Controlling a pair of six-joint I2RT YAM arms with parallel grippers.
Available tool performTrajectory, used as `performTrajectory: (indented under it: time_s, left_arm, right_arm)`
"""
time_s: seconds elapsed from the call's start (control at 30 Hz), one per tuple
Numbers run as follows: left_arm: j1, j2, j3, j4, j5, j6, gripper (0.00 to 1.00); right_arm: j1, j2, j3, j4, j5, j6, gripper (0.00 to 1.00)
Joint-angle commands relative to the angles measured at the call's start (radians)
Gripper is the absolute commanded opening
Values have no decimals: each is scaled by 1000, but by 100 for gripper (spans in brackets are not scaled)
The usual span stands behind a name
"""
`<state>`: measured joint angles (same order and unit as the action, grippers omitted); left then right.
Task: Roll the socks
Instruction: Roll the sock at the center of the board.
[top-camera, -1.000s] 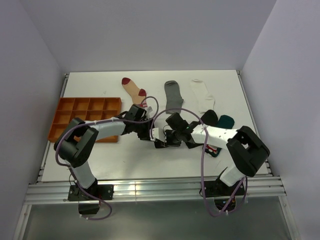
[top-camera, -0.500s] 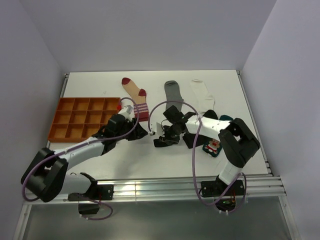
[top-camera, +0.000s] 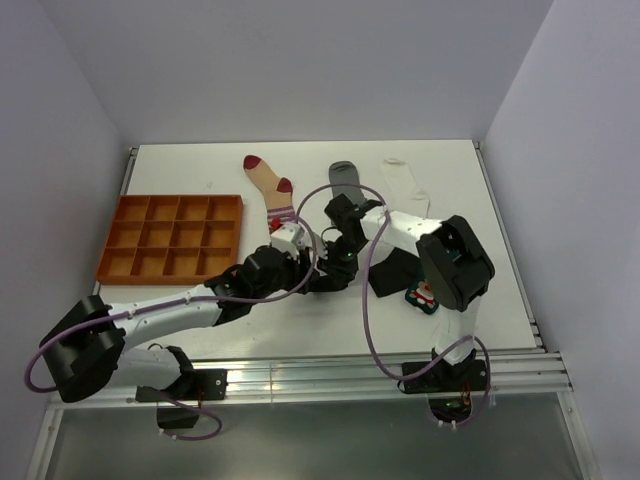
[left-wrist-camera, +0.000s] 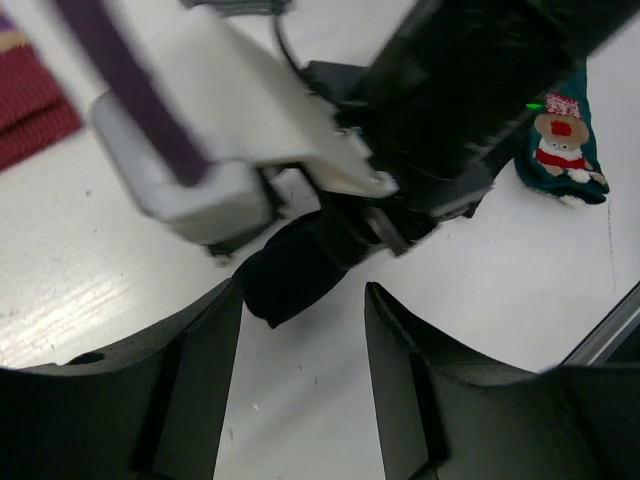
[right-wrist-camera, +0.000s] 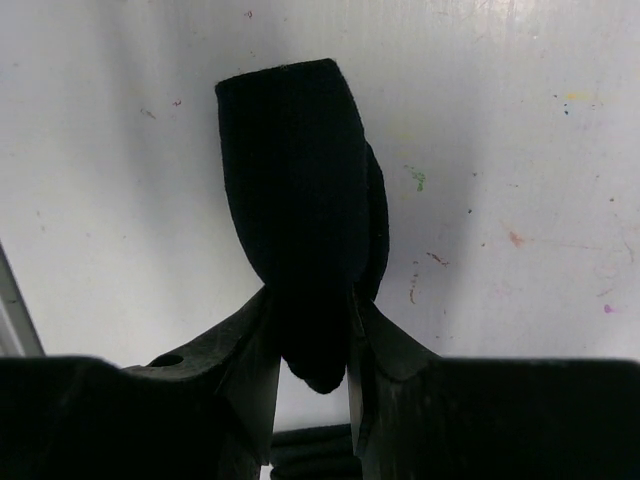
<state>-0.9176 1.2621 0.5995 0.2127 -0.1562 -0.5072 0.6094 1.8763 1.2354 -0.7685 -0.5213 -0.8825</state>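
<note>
Black fabric fills the middle of the view from my right wrist. My right tool is pressed together on the black sock, its fingers pinching the narrow end while the thicker, bunched end sticks out ahead over the worktop. Whether that free end touches the surface I cannot tell. This happens near the middle of the worktop, a little toward the near edge.

My left tool faces it from the other side with its fingers spread wide and nothing gripped between them (the tip of the black sock reaches just up to the gap, apart from both fingers). The two tools are nose to nose, very close together.

A second black sock lies flat just to the right of the held one, partly under my right arm. The teal sock, with its little red-and-white Christmas figure facing up, lies beyond that toward the right edge.

Along the far edge three socks lie side by side. They are the beige sock, red at toe and heel and striped at the cuff, then the grey sock, then the white sock. The orange tray sits against the left edge, close to the beige sock.
</note>
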Motion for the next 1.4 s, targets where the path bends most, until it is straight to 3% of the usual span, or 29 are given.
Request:
performTrajectory:
  time_s: [0.0, 0.63, 1.37]
  left_arm:
    - [-43, 29, 86, -50, -82, 140, 57]
    - [-121, 350, 348, -252, -25, 354, 60]
    - [-185, 484, 408, -262, 129, 371, 60]
  right_arm:
    - [-19, 115, 21, -169, 12, -44, 16]
    - [-45, 253, 150, -310, 14, -58, 16]
    - [-51, 349, 246, -364, 47, -24, 16]
